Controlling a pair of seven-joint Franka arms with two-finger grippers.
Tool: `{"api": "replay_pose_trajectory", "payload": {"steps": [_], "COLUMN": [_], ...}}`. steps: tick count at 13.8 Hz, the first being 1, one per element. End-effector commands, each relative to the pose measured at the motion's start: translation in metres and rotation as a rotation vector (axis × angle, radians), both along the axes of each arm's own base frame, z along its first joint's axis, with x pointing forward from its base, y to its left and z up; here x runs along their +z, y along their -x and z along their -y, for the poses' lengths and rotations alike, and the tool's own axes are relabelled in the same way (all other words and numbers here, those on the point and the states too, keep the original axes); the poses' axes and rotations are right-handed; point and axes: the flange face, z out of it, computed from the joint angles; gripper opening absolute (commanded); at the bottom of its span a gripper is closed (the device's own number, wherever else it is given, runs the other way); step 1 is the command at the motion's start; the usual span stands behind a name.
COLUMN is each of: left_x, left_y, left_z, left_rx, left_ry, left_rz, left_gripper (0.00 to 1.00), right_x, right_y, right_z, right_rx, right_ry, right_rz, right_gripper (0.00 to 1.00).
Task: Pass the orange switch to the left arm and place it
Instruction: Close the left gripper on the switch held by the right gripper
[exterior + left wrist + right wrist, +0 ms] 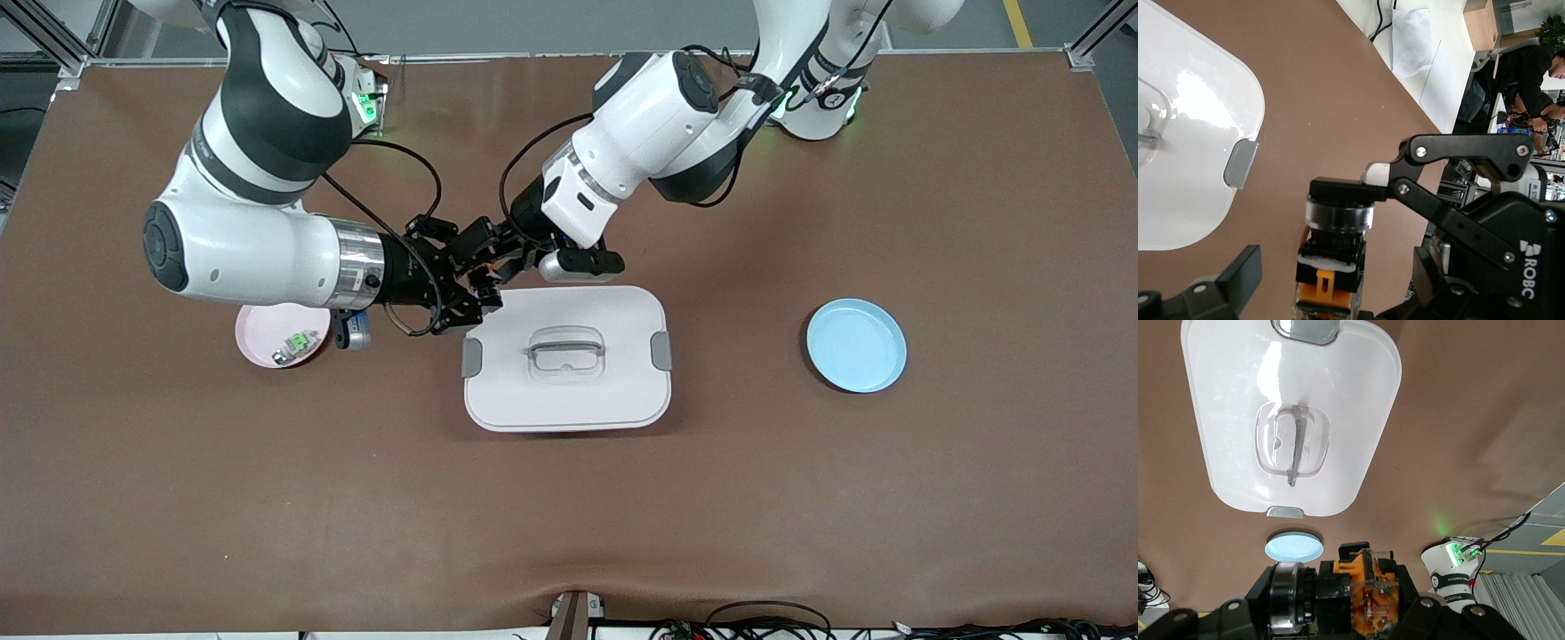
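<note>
Right tool [484,286] clamps the cylindrical orange switch [1338,593] above the glossy white box [569,418]; left tool [498,258] open.

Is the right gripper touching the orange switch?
Touching. The left wrist view shows the right gripper with its fingertips clamped on the orange switch.

We see a wide brown matte surface [800,498], evenly lit from overhead, edged by silver aluminium frame rails [53,44]. Grey floor with a yellow painted line [1018,22] lies around it. Black cables [765,613] trail along its near edge. In the left wrist view, people [1538,73] sit at desks near a green plant.
</note>
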Motion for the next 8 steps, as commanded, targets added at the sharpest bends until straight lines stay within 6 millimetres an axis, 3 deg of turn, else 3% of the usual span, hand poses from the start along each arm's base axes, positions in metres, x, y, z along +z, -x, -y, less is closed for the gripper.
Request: {"api": "replay_pose_trajectory", "payload": {"steps": [1, 2, 4, 8], "left_x": [0.005, 0.0058, 0.0047, 0.0037], "left_y": [-0.002, -0.0022, -0.0016, -0.0011], "left_z": [-0.0012, -0.0012, -0.0002, 0.0006], "left_rx": [0.013, 0.012, 0.01, 0.014], "left_ry": [0.012, 0.013, 0.012, 0.015], "left_rz": [0.002, 0.004, 0.003, -0.002], "left_gripper": [1.0, 1.0, 0.73, 0.39], "right_x": [0.0023, 0.003, 0.0028, 0.0044], "right_y": [-0.0037, -0.0038, -0.0043, -0.0042], "right_z": [-0.0045, -0.0046, -0.0047, -0.0057], "right_rx": [-0.011, -0.01, -0.011, -0.011], "right_ry": [-0.011, -0.012, -0.013, -0.014], "right_rz": [-0.011, -0.008, -0.007, -0.004], "right_gripper": [0.0, 0.0, 0.0, 0.0]}}
